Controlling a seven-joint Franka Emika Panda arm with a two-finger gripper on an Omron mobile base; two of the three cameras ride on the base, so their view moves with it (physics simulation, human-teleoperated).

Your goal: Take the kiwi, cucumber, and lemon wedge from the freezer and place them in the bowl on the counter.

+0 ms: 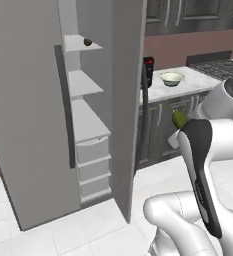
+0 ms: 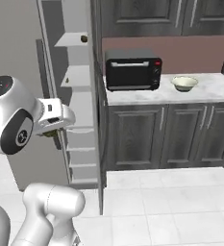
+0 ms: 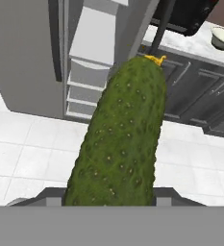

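My gripper (image 3: 108,198) is shut on the cucumber (image 3: 119,139), a dark green, bumpy piece that sticks forward out of the jaws; its tip also shows past my forearm (image 1: 179,119). I am holding it in the air in front of the open freezer (image 1: 88,125), well short of the counter (image 1: 188,89). The small brown kiwi (image 1: 88,42) lies on the freezer's top shelf (image 2: 84,38). The pale bowl (image 1: 172,78) stands on the counter (image 2: 214,90), to the right of the freezer (image 2: 184,83) (image 3: 222,37). The lemon wedge is out of view.
The freezer door (image 1: 125,100) stands swung open between the shelves and the counter. A black toaster oven (image 2: 132,74) sits on the counter's left end beside the bowl. A stovetop (image 1: 218,67) lies at the far right. Dark cabinets (image 2: 180,139) run under the counter.
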